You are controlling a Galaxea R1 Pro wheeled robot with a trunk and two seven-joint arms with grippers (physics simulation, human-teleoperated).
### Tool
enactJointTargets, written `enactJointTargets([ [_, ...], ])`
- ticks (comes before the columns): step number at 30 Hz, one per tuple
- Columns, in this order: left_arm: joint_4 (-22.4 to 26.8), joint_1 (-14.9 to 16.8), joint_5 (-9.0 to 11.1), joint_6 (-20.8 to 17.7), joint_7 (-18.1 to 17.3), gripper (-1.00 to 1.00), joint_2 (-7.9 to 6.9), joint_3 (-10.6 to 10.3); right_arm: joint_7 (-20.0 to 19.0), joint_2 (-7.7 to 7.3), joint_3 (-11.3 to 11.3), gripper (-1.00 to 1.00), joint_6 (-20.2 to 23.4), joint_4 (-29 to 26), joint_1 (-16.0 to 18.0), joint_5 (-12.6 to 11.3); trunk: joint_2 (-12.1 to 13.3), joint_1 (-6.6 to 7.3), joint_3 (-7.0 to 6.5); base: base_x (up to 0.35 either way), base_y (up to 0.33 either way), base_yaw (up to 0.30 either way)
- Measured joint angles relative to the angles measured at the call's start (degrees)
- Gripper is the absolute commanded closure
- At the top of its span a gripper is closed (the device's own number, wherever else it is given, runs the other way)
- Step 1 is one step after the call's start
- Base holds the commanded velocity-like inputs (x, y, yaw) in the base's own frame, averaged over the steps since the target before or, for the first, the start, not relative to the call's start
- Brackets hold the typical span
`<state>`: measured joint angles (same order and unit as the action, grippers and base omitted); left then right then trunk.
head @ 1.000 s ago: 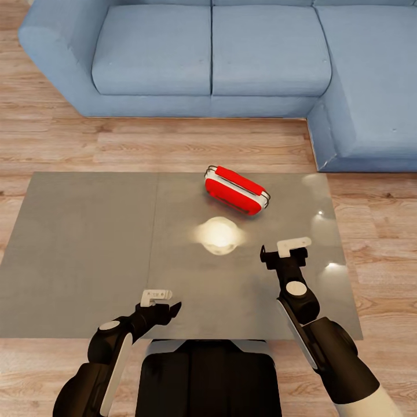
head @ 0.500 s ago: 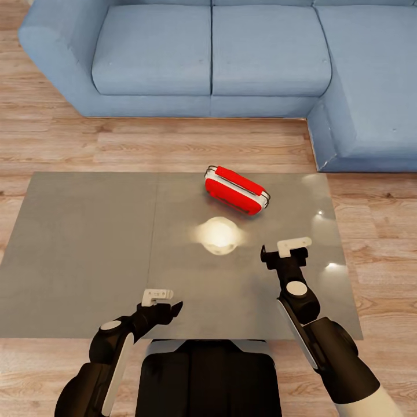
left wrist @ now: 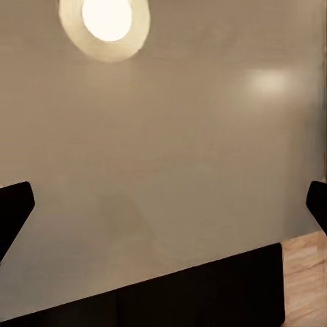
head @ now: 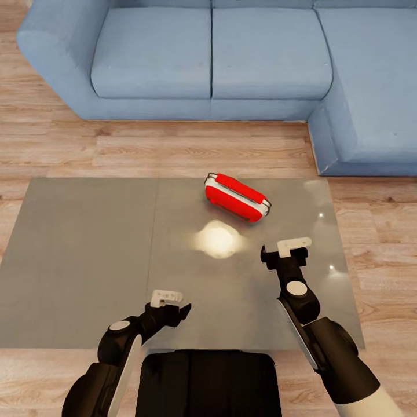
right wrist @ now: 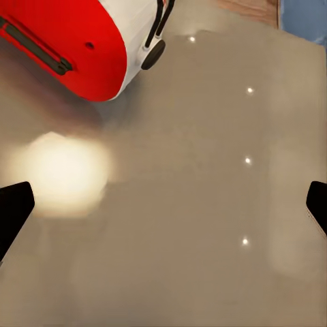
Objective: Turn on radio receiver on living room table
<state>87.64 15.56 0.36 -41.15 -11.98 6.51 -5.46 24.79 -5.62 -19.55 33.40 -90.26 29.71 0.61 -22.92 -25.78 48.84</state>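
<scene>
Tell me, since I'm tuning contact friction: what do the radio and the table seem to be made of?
The radio looks like smooth, glossy red plastic with white trim and a thin wire handle, probably metal. The table has a grey polished top, perhaps glass or lacquer: it mirrors a lamp's glow.

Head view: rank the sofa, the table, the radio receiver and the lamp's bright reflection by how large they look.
1. Sofa and table: both big, too close to rank; the sofa is cut off by the frame.
2. Radio receiver.
3. Bright reflection, slightly smaller than the radio.
</scene>
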Motion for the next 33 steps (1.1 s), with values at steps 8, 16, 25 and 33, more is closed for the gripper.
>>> enactJointTargets([
  [8, -0.01, 0.00, -0.09, 0.10, -0.02, -1.00, -0.01, -0.67, 0.00, 0.00, -0.04, -1.00, 0.00, 0.00, 0.00, 0.00, 0.00, 0.00, 0.00, 0.033, 0.000, 0.000],
  [16, 0.07, 0.00, -0.09, 0.11, -0.06, -1.00, -0.04, -0.69, 0.05, 0.00, -0.10, -1.00, -0.10, 0.00, 0.00, 0.00, 0.00, 0.00, 0.00, 0.001, 0.000, 0.000],
  [25, 0.08, 0.00, -0.08, 0.15, -0.13, -1.00, -0.15, -0.64, 0.09, 0.05, -0.45, -1.00, -0.02, 0.00, 0.00, 0.08, 0.00, 0.00, 0.00, 0.000, 0.000, 0.000],
  [33, 0.08, 0.00, -0.01, 0.19, -0.15, -1.00, -0.13, -0.61, 0.01, -0.13, -0.25, -1.00, 0.30, 0.00, 0.00, 0.09, 0.00, 0.00, 0.00, 0.000, 0.000, 0.000],
])
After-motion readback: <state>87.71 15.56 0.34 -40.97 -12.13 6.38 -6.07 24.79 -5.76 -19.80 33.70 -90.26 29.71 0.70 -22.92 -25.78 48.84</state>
